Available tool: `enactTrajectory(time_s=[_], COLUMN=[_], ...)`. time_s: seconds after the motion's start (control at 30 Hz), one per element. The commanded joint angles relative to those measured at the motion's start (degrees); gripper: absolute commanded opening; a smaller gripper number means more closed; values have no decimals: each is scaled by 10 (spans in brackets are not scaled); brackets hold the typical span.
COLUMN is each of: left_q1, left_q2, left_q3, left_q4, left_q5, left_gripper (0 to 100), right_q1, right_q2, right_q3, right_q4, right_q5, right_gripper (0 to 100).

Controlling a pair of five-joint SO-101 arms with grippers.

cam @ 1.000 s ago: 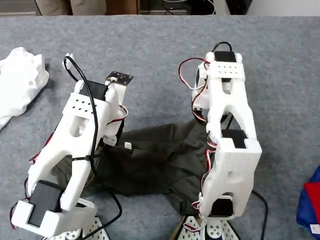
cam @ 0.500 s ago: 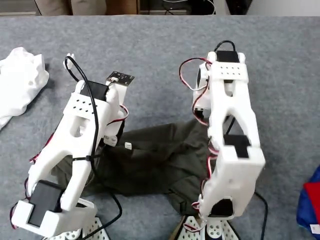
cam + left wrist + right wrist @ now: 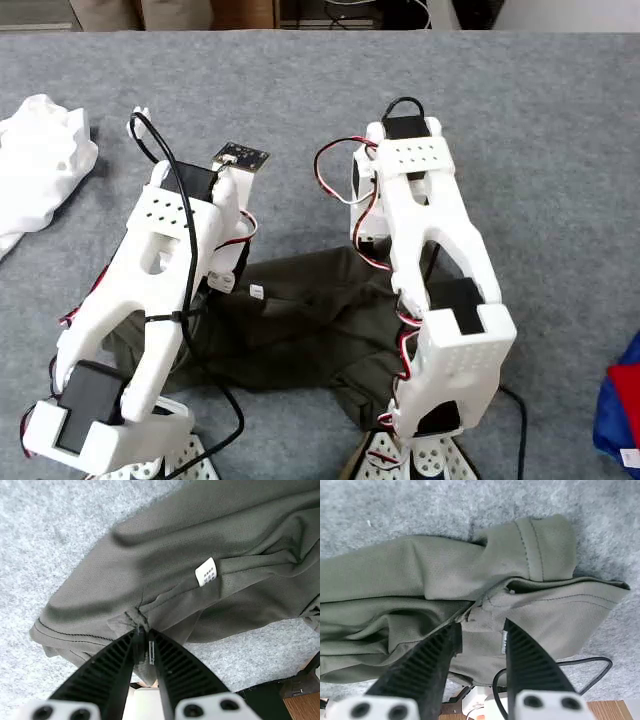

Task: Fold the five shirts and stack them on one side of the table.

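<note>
A crumpled olive shirt (image 3: pixel 300 320) lies on the grey table (image 3: pixel 300 90) near the front edge, between the two arms. My left gripper (image 3: pixel 141 632) is shut on a small pinch of the olive shirt (image 3: pixel 200 525), close to its hem; a white label (image 3: pixel 206 572) shows on the cloth beyond. My right gripper (image 3: pixel 481 627) stands open just above the olive shirt (image 3: pixel 395 575), near a folded sleeve cuff (image 3: pixel 545 545), with nothing between its fingers. In the high view both grippers are hidden under their arms.
A bunched white shirt (image 3: pixel 35 160) lies at the far left. A blue and red garment (image 3: pixel 622 400) shows at the right edge. A black cable (image 3: pixel 580 667) trails by the right arm's base. The far half of the table is bare grey felt except for the white shirt.
The right arm has swung to the left, toward the middle of the table. The left arm and the shirt in its grip have not moved.
</note>
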Motion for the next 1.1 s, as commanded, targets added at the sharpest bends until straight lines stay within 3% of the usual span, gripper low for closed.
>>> enactTrajectory(time_s=[0.0, 0.7, 0.87, 1.07], left_q1=[4, 4, 4, 1], left_q2=[1, 63, 62, 62], left_q3=[-5, -16, -16, -16], left_q4=[4, 3, 3, 3], left_q5=[1, -10, -10, -11], left_gripper=[19, 19, 19, 19], right_q1=[28, 42, 42, 72], right_q2=[3, 118, 118, 117], right_q3=[-22, -68, -73, -73], right_q4=[-2, -27, -27, -25], right_q5=[-7, -7, -3, -3], right_gripper=[146, 144, 47, 37])
